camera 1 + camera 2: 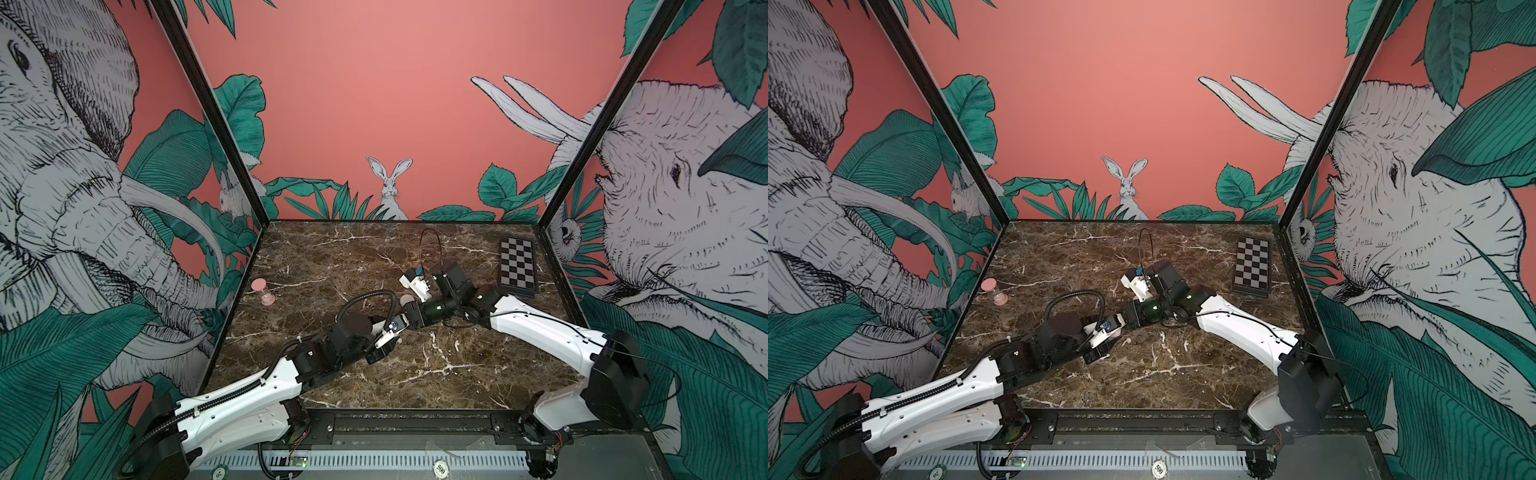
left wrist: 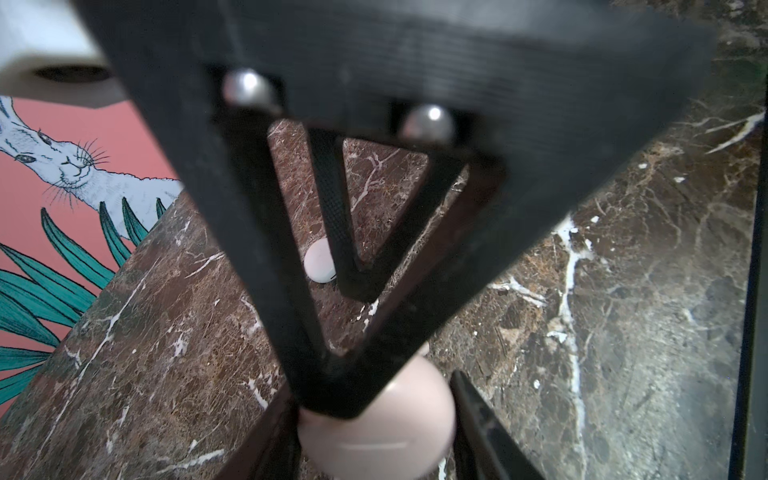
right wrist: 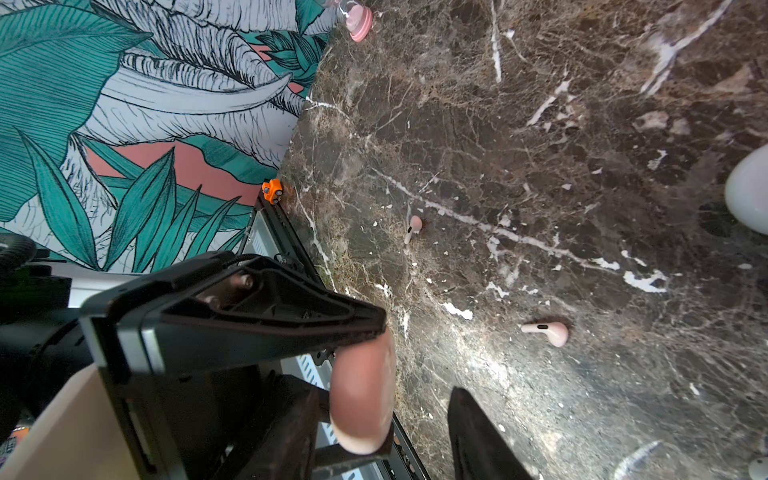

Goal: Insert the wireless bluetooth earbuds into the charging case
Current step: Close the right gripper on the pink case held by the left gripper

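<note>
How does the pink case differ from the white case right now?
Colour: the pink case is pale pink, while the white case is off-white. State: the pink case is clamped between the fingers of the left gripper, while the white case lies free on the marble, beyond that gripper, with nothing touching it. Shared: both are smooth, rounded shells.

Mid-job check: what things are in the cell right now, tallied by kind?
Pink earbuds: 2
Round cases: 2, pink case and white case
Hourglass: 1
Checkerboard: 1
Total: 6, leaving out a whitish bit cut off at the right wrist view's edge.
</note>
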